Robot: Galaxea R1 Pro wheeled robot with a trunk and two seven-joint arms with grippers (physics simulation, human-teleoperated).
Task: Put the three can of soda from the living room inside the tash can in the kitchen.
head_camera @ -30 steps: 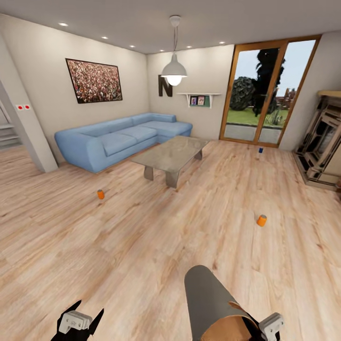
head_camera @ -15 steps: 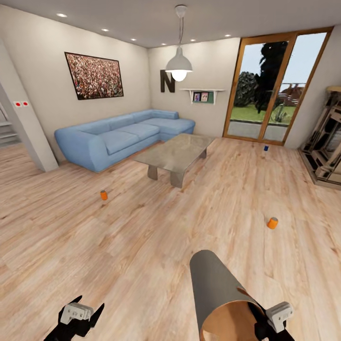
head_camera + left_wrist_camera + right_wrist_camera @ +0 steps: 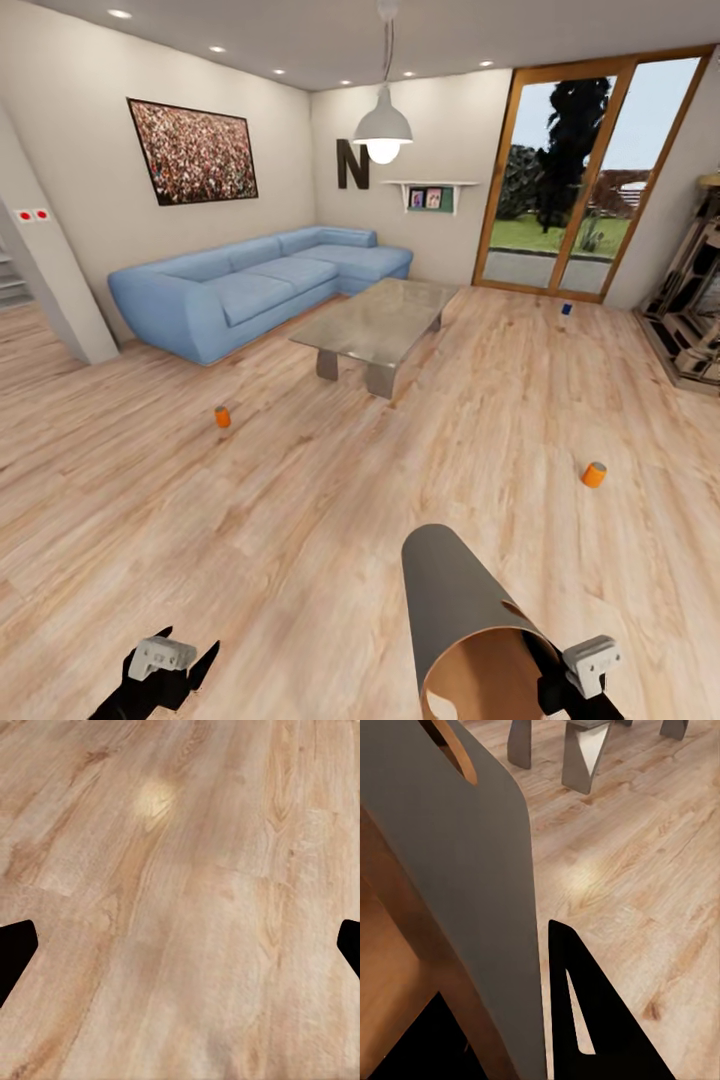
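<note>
Grey metal tapered bin [image 3: 460, 610] with tan inside lies tilted, its rim seemingly pinched by the right gripper [image 3: 560, 680]; left gripper [image 3: 165, 665] spread, empty. Two orange cans [image 3: 222, 417] [image 3: 594, 474] and a blue can [image 3: 567, 309] stand well apart on the pale wood floor [image 3: 330, 500].

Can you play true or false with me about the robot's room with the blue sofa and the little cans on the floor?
1. All three soda cans are already inside the bin. False: the orange can, the other orange can and the blue can all stand on the wood floor.
2. The right pincer holds the grey bin by its rim. True.
3. The left pincer is carrying a can. False: it is open and holds nothing.
4. The blue can is on the glass coffee table. False: it stands on the floor near the glass door.
5. A big letter N hangs on the wall. True.
</note>
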